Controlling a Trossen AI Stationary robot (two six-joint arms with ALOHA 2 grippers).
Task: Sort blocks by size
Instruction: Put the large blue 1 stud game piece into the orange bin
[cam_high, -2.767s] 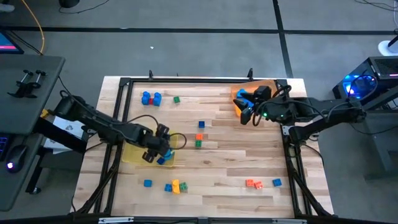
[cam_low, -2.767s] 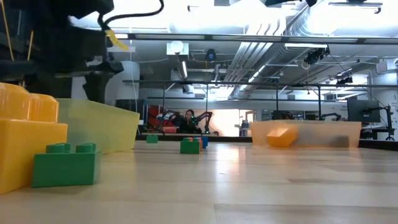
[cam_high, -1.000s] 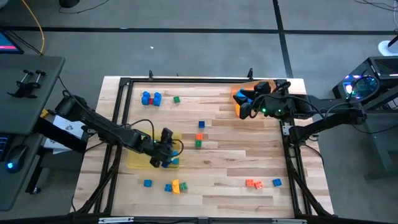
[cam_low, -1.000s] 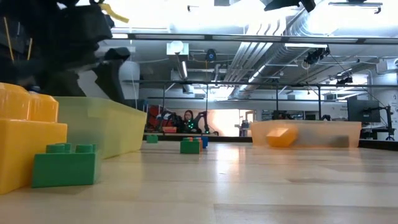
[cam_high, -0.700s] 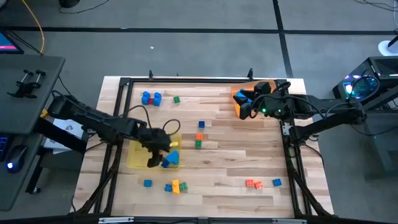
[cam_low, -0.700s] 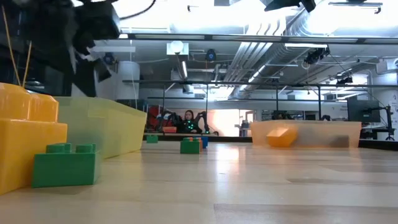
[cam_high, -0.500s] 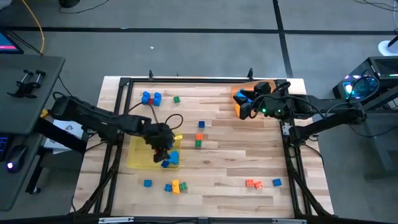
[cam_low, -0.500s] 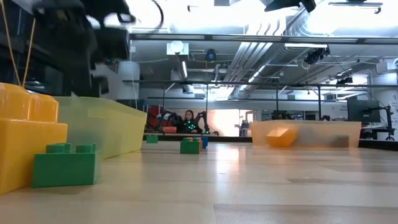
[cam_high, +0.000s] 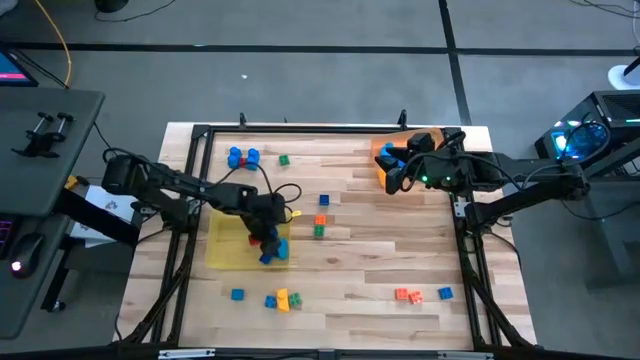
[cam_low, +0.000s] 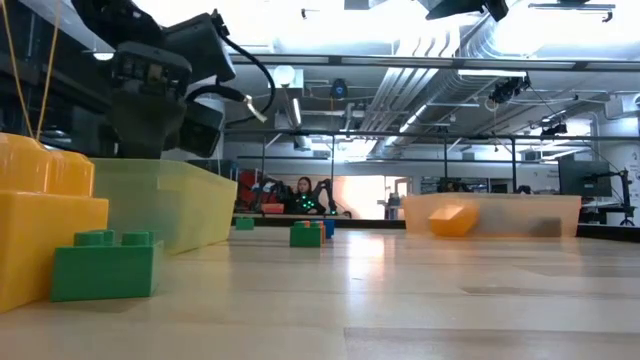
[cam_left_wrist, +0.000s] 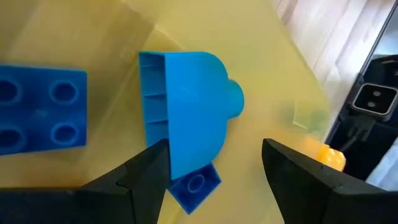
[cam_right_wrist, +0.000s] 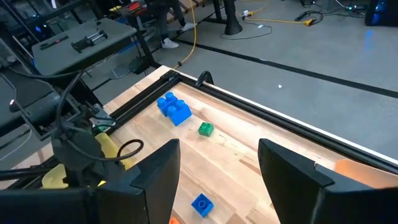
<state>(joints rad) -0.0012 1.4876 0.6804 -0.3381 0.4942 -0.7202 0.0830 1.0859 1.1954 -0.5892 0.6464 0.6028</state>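
Left end effector (cam_left_wrist: 214, 165) hangs spread over the yellow tray (cam_high: 222, 252), blue blocks (cam_left_wrist: 186, 127) below; right end effector (cam_high: 392, 182) spread too.

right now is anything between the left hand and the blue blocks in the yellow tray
Nothing visible. The left hand hangs open directly over the yellow tray, and its wrist view looks straight past its fingers onto the rounded blue block and the flat blue block, with only air between.

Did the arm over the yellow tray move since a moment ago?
Yes. In the high view the left end effector's fingers slid slightly down the picture along the yellow tray, toward the tray's near edge.
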